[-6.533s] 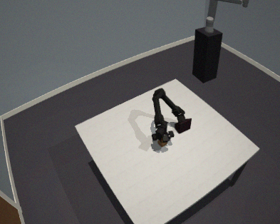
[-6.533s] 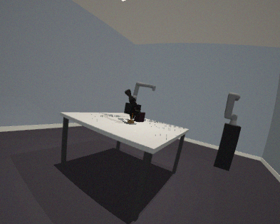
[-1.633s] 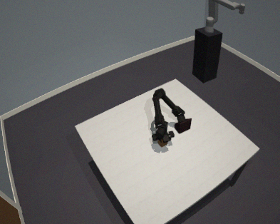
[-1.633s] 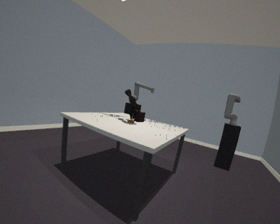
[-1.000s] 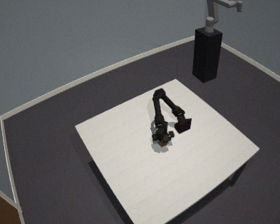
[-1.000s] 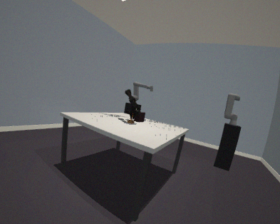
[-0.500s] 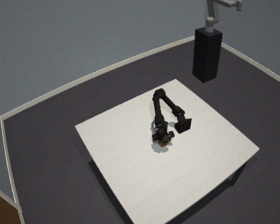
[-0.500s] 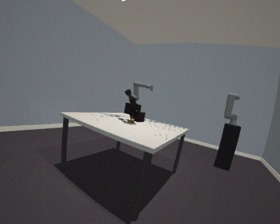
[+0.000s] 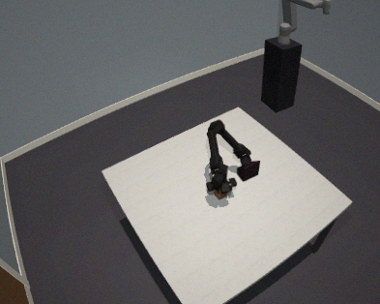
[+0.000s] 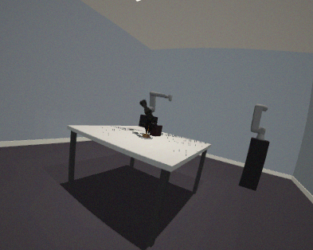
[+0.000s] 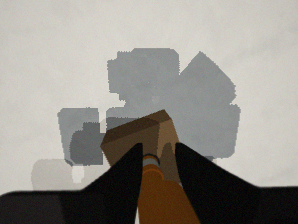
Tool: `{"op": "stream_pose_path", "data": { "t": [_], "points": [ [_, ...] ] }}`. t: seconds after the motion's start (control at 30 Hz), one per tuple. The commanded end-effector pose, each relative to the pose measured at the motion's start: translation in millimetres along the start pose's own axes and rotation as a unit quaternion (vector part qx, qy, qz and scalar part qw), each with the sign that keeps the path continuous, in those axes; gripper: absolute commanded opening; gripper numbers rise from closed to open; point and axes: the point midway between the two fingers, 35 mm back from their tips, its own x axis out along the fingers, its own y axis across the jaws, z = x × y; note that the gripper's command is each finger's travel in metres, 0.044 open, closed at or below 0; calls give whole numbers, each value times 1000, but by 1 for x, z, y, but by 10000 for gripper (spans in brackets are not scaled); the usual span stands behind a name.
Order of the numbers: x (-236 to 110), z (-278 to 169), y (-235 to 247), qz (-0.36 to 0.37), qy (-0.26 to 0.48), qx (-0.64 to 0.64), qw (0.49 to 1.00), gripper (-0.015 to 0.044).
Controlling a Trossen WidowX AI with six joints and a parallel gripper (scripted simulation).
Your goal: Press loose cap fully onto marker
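In the wrist view my gripper (image 11: pixel 158 148) is shut on the orange cap (image 11: pixel 161 196), which runs down between the two dark fingers. Its lower end meets a small grey ring (image 11: pixel 150 160), the top of the marker, right over the brown holder block (image 11: pixel 135 130). I cannot tell how far the cap sits on the marker. In the top view the gripper (image 9: pixel 219 186) hangs straight over the holder block (image 9: pixel 221 195) near the middle of the white table (image 9: pixel 181 232). In the exterior view the gripper (image 10: pixel 147 130) and block (image 10: pixel 146 136) are small.
The arm's dark base box (image 9: pixel 248 169) (image 10: pixel 155 130) stands on the table just right of the holder. A black pedestal (image 9: pixel 280 75) (image 10: pixel 253 163) with a grey arm stands on the floor beyond the table's far corner.
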Motion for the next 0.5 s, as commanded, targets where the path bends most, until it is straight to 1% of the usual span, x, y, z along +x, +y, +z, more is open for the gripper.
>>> {"op": "stream_pose_path", "data": {
  "t": [0.0,0.03,0.07,0.47],
  "points": [
    [28,-7,4,31,20,14,999,0],
    [28,-7,4,31,20,14,999,0],
    [0,0,0,0,0,0,1000,26],
    [0,0,0,0,0,0,1000,341]
  ]
}}
